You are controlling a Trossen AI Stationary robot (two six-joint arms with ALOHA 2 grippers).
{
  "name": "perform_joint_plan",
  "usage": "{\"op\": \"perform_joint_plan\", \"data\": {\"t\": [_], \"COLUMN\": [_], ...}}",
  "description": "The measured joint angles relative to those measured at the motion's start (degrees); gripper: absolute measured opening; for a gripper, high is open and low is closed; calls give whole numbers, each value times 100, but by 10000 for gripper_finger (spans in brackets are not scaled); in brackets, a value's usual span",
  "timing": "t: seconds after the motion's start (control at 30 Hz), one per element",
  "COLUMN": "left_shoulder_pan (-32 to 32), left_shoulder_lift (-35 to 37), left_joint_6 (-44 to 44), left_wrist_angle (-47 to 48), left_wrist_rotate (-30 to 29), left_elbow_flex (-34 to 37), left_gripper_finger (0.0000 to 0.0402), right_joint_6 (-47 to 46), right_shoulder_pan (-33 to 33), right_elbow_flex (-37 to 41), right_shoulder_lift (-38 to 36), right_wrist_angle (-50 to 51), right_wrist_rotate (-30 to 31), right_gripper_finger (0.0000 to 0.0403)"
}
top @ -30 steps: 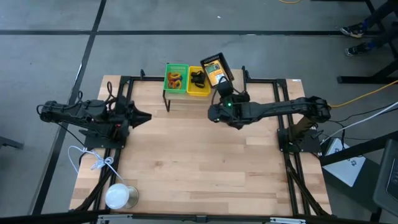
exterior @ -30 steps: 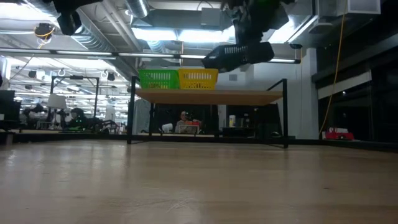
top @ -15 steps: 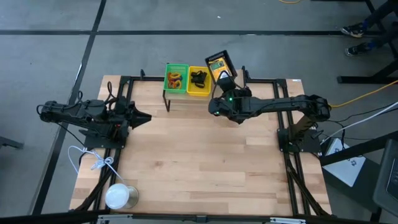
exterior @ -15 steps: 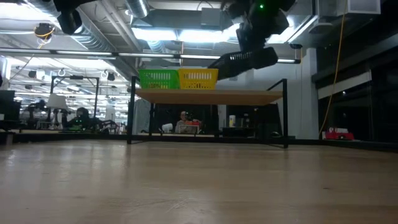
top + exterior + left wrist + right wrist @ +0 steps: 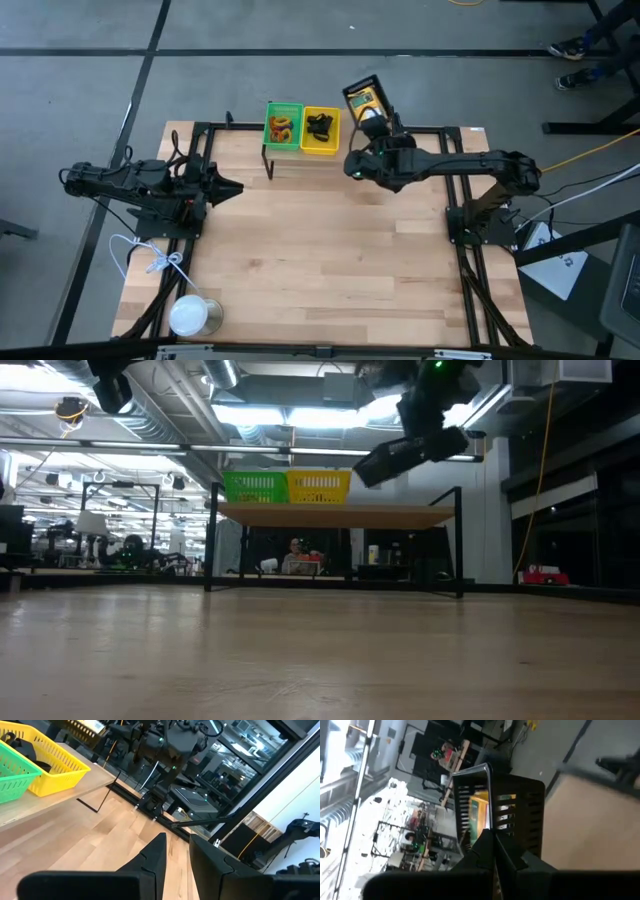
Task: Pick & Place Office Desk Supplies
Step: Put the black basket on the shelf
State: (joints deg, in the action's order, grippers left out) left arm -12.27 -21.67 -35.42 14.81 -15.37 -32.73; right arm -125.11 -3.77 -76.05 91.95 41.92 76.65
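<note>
A black mesh tray (image 5: 362, 98) with yellow-orange printed boxes (image 5: 479, 812) inside hangs tilted in the air beyond the table's far edge, right of the yellow tray. My right gripper (image 5: 370, 122) is shut on it. A green tray (image 5: 283, 127) holding orange loops and a yellow tray (image 5: 321, 131) holding black clips stand side by side on a small raised wooden shelf (image 5: 340, 515). My left gripper (image 5: 235, 188) waits at the table's left, open, with nothing between its fingers (image 5: 159, 854). My right gripper pinches the black mesh tray's near wall (image 5: 490, 822) between its two shut fingers, coming at it from the table's near side, nearly level. The tray is lifted clear, above shelf height, and tilted, its right end higher in the low view (image 5: 410, 455).
A white round can (image 5: 193, 316) stands near the table's front left corner, with a white cord (image 5: 150, 258) lying beside it. Black frame rails (image 5: 470, 250) run along the table's left and right sides. The middle of the wooden table top (image 5: 320, 250) is bare.
My right gripper has carried the black mesh tray toward the table's right and a little toward the far edge, away from the yellow tray. It rolled slightly, and the tray is more tilted than before, still clear of the shelf.
</note>
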Motion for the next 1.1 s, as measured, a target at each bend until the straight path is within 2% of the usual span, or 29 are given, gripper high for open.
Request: {"op": "perform_joint_plan", "data": {"t": [0.3, 0.53, 0.7, 0.93, 1.1], "left_shoulder_pan": [0, 1, 0, 0, 2], "left_shoulder_lift": [-2, -2, -2, -2, -1], "left_joint_6": [9, 22, 22, 4, 7], "left_wrist_angle": [-2, -2, -2, -2, -2], "left_wrist_rotate": [-127, -265, -283, -280, -265], "left_elbow_flex": [0, 0, 0, 0, 0], "left_gripper_finger": [82, 82, 82, 82, 82], "right_joint_6": [117, 80, 58, 175, 918], "right_shoulder_pan": [68, 50, 200, 891, 1674], "right_elbow_flex": [-2, 0, 0, 0, 0], "right_shoulder_lift": [-625, -652, -673, -1062, -1428], "right_wrist_angle": [597, 870, 871, 847, 648], "right_wrist_rotate": [261, -206, -123, 577, 639], "right_gripper_finger": [0, 0, 0, 0, 0]}}
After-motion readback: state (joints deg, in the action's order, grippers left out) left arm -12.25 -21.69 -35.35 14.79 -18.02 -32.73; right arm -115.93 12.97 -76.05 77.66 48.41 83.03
